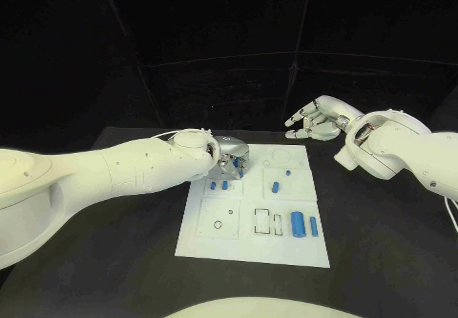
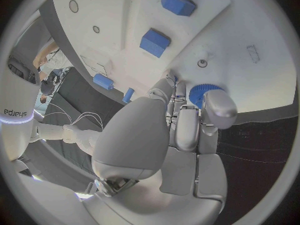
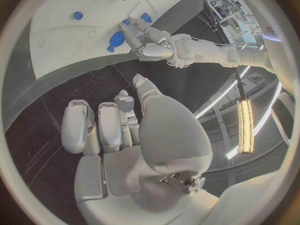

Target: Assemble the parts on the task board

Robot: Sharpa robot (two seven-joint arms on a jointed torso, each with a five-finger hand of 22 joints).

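The white task board lies in the middle of the black table. My left hand hovers over the board's far left corner and closes thumb and fingertips beside a round ribbed blue part, low over the board. The right wrist view shows that hand with the blue part beside its fingers. My right hand hangs raised beyond the board's far right corner, fingers apart and holding nothing; its palm faces the table.
Two small blue pieces lie just below the left hand. Another blue piece and a tiny one sit mid-board. A thick blue cylinder and a thin one lie near the board's right front.
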